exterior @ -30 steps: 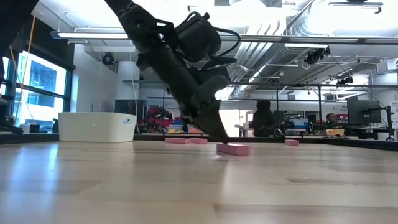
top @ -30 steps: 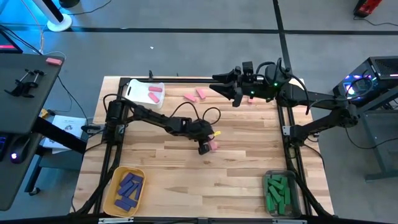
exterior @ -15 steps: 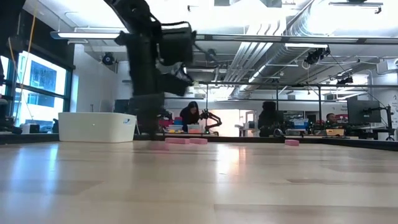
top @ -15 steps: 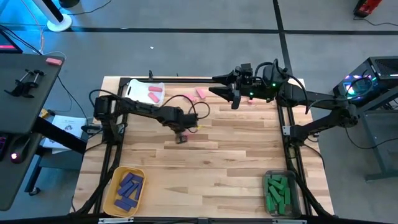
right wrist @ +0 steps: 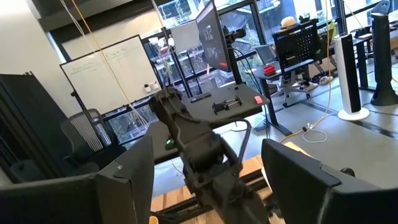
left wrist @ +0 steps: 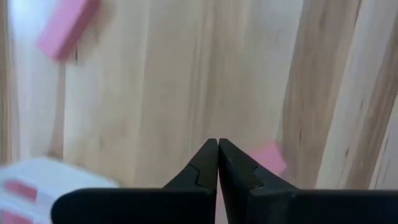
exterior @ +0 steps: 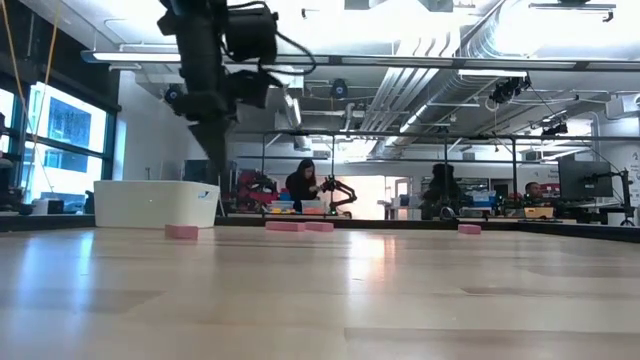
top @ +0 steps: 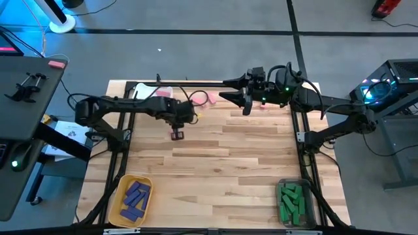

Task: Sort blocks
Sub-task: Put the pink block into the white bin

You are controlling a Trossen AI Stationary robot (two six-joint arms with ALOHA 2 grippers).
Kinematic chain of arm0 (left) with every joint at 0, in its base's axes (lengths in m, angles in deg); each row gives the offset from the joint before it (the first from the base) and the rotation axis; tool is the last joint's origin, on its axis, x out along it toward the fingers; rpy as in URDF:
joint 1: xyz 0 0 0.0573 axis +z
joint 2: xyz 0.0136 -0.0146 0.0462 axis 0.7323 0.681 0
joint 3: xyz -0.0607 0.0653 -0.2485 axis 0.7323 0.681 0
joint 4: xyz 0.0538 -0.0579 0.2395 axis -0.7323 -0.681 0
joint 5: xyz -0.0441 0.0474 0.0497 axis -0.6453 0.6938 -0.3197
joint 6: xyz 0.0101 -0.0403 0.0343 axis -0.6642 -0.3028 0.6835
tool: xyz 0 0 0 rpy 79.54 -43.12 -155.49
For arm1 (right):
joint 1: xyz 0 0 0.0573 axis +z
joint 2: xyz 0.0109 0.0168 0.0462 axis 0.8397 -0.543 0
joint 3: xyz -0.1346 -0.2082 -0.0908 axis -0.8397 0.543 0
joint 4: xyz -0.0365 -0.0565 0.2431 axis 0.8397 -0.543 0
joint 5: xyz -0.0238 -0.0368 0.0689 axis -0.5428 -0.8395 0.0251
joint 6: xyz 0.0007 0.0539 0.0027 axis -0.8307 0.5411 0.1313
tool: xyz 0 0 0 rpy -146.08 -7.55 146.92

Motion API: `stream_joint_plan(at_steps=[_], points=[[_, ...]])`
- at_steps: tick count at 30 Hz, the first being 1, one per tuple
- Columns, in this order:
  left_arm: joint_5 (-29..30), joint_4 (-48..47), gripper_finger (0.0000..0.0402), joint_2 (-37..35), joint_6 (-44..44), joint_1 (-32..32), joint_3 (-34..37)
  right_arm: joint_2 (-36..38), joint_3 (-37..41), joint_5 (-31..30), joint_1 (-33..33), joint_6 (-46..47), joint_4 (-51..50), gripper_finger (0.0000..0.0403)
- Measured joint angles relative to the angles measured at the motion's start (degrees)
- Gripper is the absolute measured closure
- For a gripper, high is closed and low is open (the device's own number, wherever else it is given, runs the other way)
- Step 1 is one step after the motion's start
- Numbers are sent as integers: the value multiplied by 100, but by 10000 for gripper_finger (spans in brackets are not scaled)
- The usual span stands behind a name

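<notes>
My left gripper (top: 177, 134) hangs shut over the table's far left part, pointing steeply down, its tips (exterior: 217, 150) above the wood. A pink block (exterior: 182, 231) lies flat on the table below it, beside the shut fingers in the left wrist view (left wrist: 268, 157). Next to it stands the white bin (top: 147, 93) with pink blocks inside. More pink blocks (top: 210, 98) lie loose near the far edge. My right gripper (top: 230, 96) is held high and level over the far edge, open and empty (right wrist: 207, 149).
A yellow bin (top: 130, 199) of purple blocks stands at the near left corner, and a clear bin (top: 294, 202) of green blocks at the near right. Another pink block (top: 263, 106) lies under the right arm. The table's middle is bare wood. People sit in the room beyond.
My left gripper, shut all along, has swept from the table's middle toward the left and far edges, risen and tipped to point more steeply down. The pink block at its tip has slid along the table with it and now lies near the white bin.
</notes>
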Motion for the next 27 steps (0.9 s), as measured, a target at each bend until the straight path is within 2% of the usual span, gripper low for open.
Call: stream_joint_plan(at_steps=[4, 9, 14, 17, 21, 27], points=[[-89, -166, 384, -253, 413, 120, 240, -1, 0, 0, 0, -22, -81, 171], [-347, -69, 333, -524, 975, 171, 851, -7, 0, 0, 0, 0, -280, 171], [-760, 797, 271, -627, 1763, 40, 1237, -12, 0, 0, 0, -20, -443, 171], [-766, 1176, 234, -522, 2041, -78, 1344, -12, 0, 0, 0, 2, -451, 171], [-808, 1032, 194, -345, 2117, -228, 1367, -14, 0, 2, 0, 8, -468, 171], [-931, 975, 162, -279, 2493, -375, 1365, -18, 0, 0, 0, 111, -548, 171]])
